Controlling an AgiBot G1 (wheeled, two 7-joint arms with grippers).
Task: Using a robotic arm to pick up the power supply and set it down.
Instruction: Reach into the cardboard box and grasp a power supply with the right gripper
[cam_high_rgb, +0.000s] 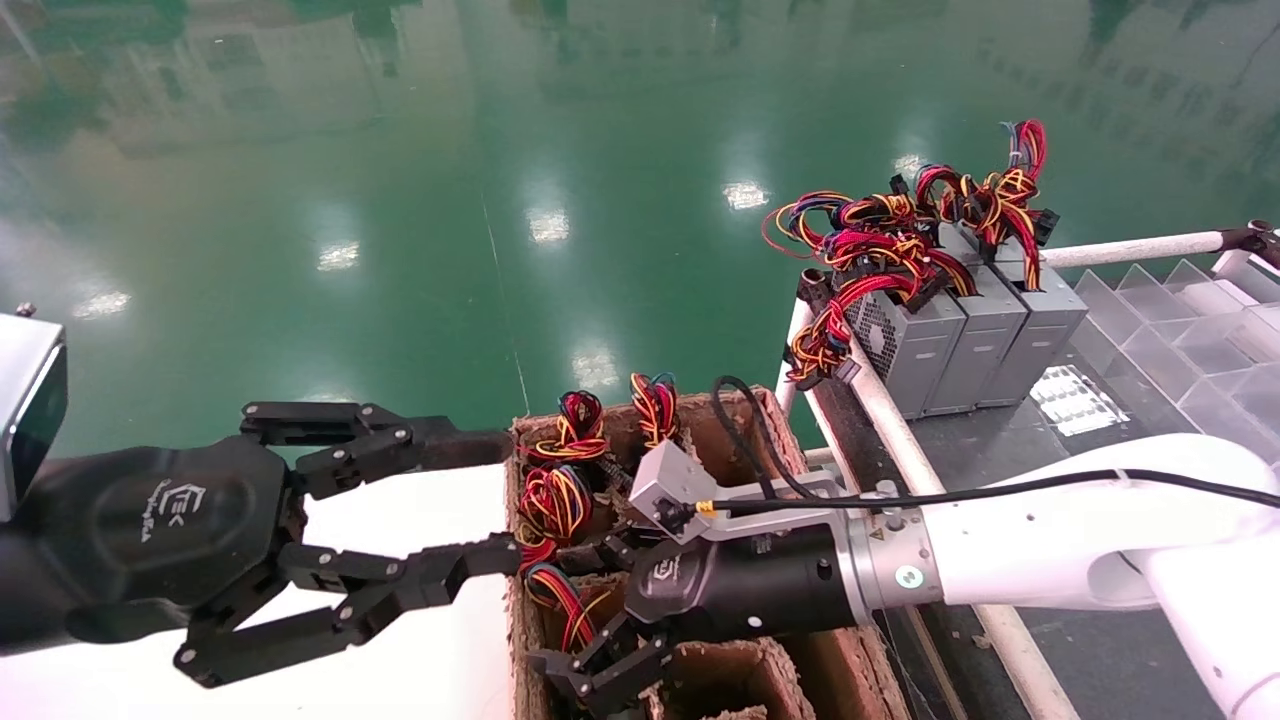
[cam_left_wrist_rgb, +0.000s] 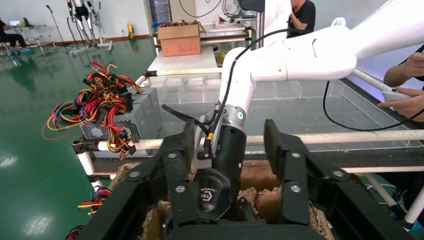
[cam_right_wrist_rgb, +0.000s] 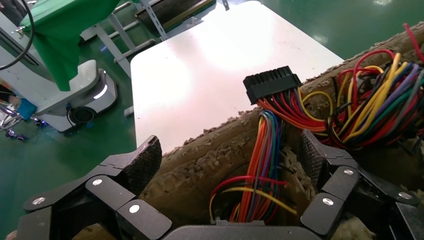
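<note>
Power supply (cam_high_rgb: 560, 590): seated deep in a cell of the cardboard divider box (cam_high_rgb: 850, 670); only its wire bundle shows, red, orange, yellow and blue leads rising out of the cell, with a black multi-pin connector (cam_right_wrist_rgb: 270, 84) lying over the box's torn edge. Grey housing not visible in any view.

Right gripper (cam_high_rgb: 590, 650): black, link-fingered, on the white robotic arm (cam_high_rgb: 1060, 530) reaching across the divider box from the rail side. Jaws spread wide. In the right wrist view both fingers sit on the inner side of the box's torn wall, over the cell, so the wire bundle stands between them.

Key relation: the unit lies below and ahead of the right jaws, down inside the cell. Judged long axis upright in the cell, cables uppermost. Right arm is plainly the nearer and is the working one. Judgement: the jaws straddle the wire bundle, not the housing, so a shift further into the box seems needed before closing.

Left gripper (cam_high_rgb: 440, 510): black, same pattern, at the box's outer side over the white table (cam_high_rgb: 420, 660), tips near the box edge. Jaws opening, holding nothing. Still.

Other stock: three grey power supply units (cam_high_rgb: 975, 345) upright in a row on the railed bench beyond the box, well apart from it, cables piled on top.
</note>
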